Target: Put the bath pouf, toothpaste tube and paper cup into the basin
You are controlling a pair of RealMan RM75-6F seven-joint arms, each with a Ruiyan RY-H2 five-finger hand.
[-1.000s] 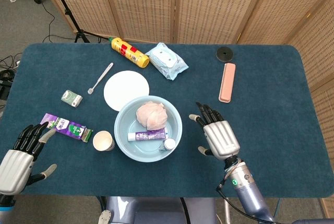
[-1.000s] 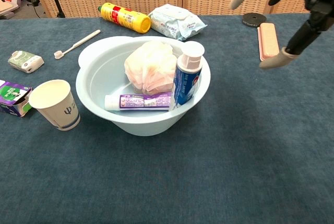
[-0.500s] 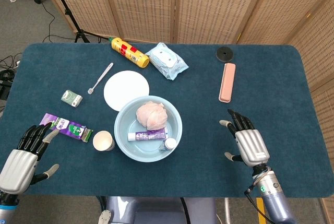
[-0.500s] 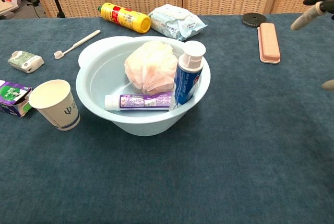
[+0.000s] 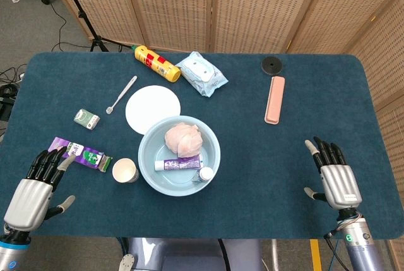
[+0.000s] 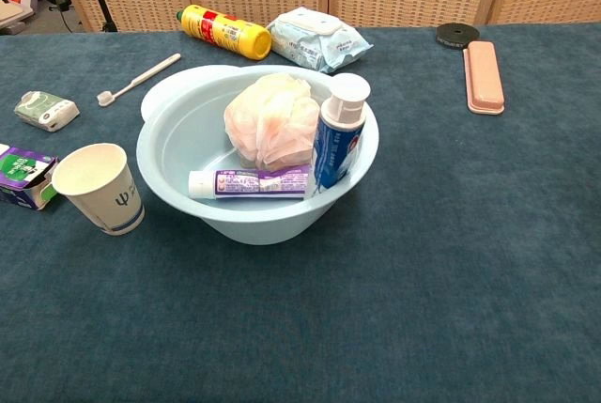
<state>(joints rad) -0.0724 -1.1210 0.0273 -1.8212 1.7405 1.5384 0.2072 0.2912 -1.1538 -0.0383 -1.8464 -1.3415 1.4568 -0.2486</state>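
Observation:
A pale blue basin (image 5: 149, 158) (image 6: 178, 131) stands at the table's middle front. In it lie a pinkish bath pouf (image 5: 183, 138) (image 6: 271, 119) and a purple toothpaste tube (image 5: 178, 164) (image 6: 249, 182), with a blue-and-white bottle (image 5: 205, 174) (image 6: 338, 135) leaning on the right wall. A white paper cup (image 5: 125, 170) (image 6: 99, 187) stands upright on the cloth just left of the basin. My left hand (image 5: 35, 189) hovers open at the front left corner, well left of the cup. My right hand (image 5: 334, 173) is open at the front right, far from the basin. Neither hand shows in the chest view.
A purple carton (image 5: 79, 153) lies between my left hand and the cup. Behind the basin are a white disc (image 5: 153, 109), a toothbrush (image 5: 121, 94), a small green packet (image 5: 86, 119), a yellow bottle (image 5: 156, 63) and a wipes pack (image 5: 201, 73). A pink case (image 5: 274, 99) and black puck (image 5: 271, 65) lie back right.
My right hand has drawn back from beside the basin to the front right corner and left the chest view. My left hand has crept slightly right.

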